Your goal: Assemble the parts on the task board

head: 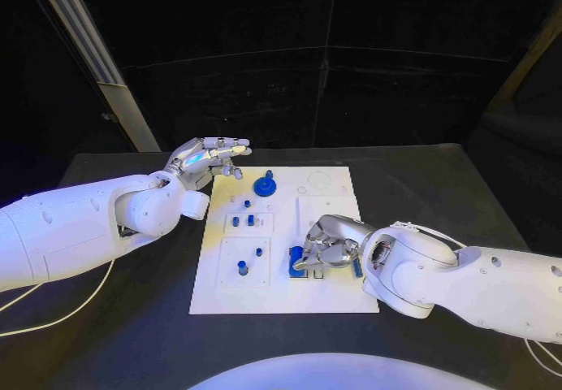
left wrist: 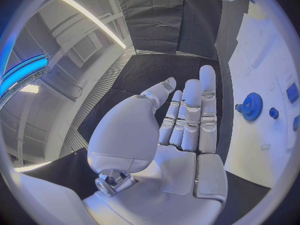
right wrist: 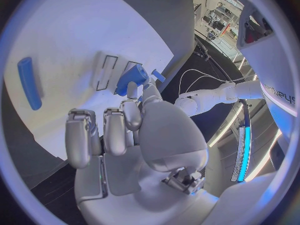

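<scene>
The white task board (head: 281, 292) lies in the middle of the black table. My left hand (head: 217, 156) hovers at the board's far left corner, fingers stretched out and holding nothing (left wrist: 187, 120). A blue gear (head: 265, 188) (left wrist: 252, 106) stands on the board just beside it. My right hand (head: 328, 244) is over the board's near right part, fingers curled. Its thumb and a fingertip (right wrist: 133, 90) pinch a blue block (right wrist: 131, 77) (head: 296, 260) above outlined slots (right wrist: 106, 70). A blue bar (right wrist: 28, 82) lies flat on the board nearby.
Small blue pegs (head: 247, 203) (head: 243, 266) stand along the board's left half. Round outlines (head: 317, 179) mark the board's far right corner. Black table (head: 445, 195) surrounds the board on all sides. A slanted metal post (head: 111, 81) rises behind the table at the far left.
</scene>
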